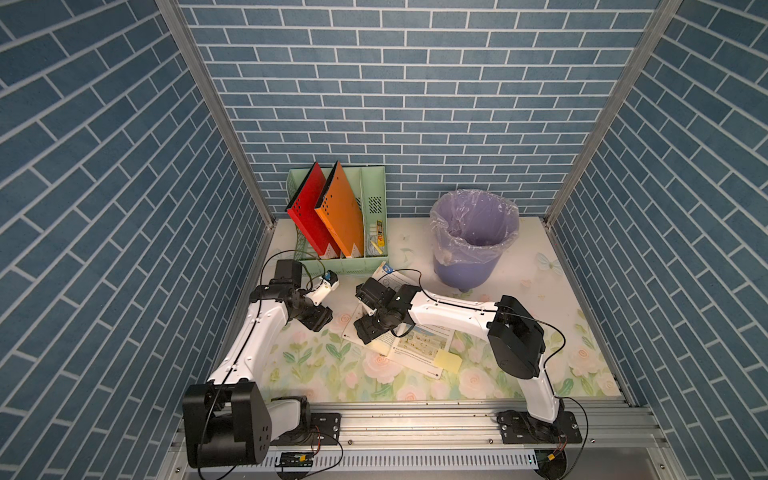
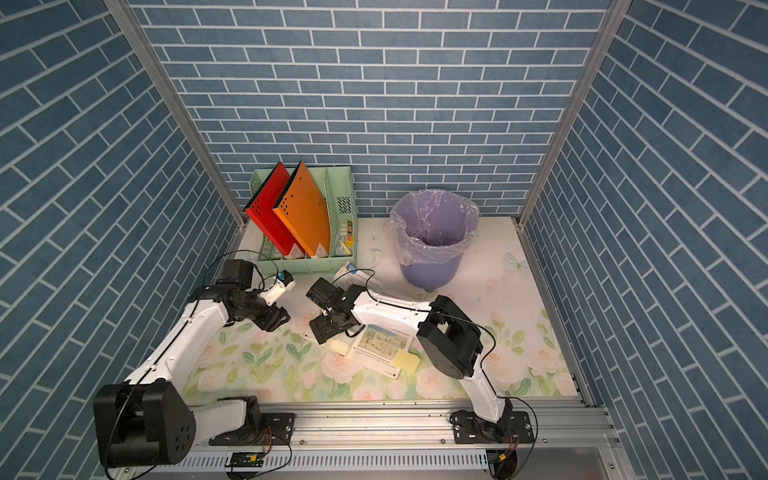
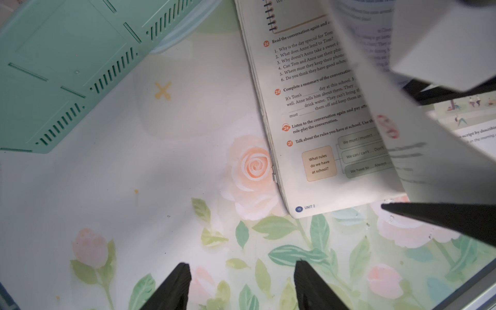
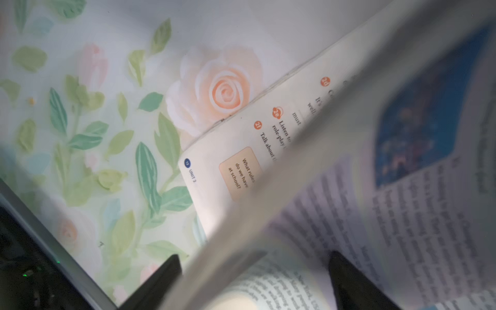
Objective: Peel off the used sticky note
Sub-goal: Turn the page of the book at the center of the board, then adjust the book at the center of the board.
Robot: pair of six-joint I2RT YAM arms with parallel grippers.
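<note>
In both top views, your floral tabletop [image 1: 316,374] sits inside blue brick walls [image 1: 415,104], a green file rack [image 1: 374,195] and lined purple bin [image 1: 473,232] at the back. The right arm [image 1: 449,313] crosses an open textbook [image 1: 419,345] — the pale yellow sticky note [image 1: 448,359] lies flat on its near corner. Left wrist view: left gripper [image 3: 241,263] jaws apart, empty. Right wrist view: right gripper [image 4: 253,256] jaws wide apart, a blurred page [image 4: 335,128] between.

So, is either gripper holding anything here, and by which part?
Nothing is held. On the right gripper the jaws stand wide, a page between them unclamped; the left gripper is open over the tablecloth.
</note>
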